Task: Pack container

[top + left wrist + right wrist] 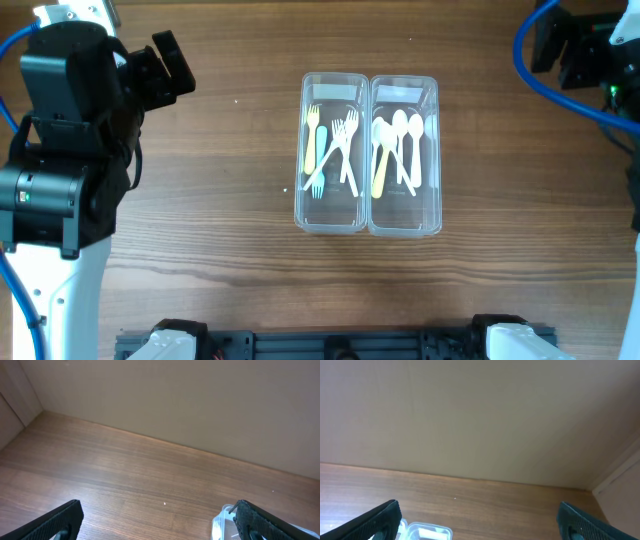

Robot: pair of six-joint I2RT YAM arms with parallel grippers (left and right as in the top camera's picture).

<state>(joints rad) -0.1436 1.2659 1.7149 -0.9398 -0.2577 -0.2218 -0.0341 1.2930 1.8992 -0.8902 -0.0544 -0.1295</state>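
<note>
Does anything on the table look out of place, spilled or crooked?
Nothing stands out. The clear two-trough plastic container sits square on the wooden table, coloured plastic forks in its left trough, plastic spoons in its right, none spilled outside.

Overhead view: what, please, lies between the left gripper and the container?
Only bare wooden table lies between left gripper and container, shown in the overhead view.

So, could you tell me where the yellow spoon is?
Overhead view: the yellow spoon lies in the container's right trough, left of the white spoons.

Dark wood-grain table (220,230); plain beige wall (470,415) behind; even lighting.
</note>
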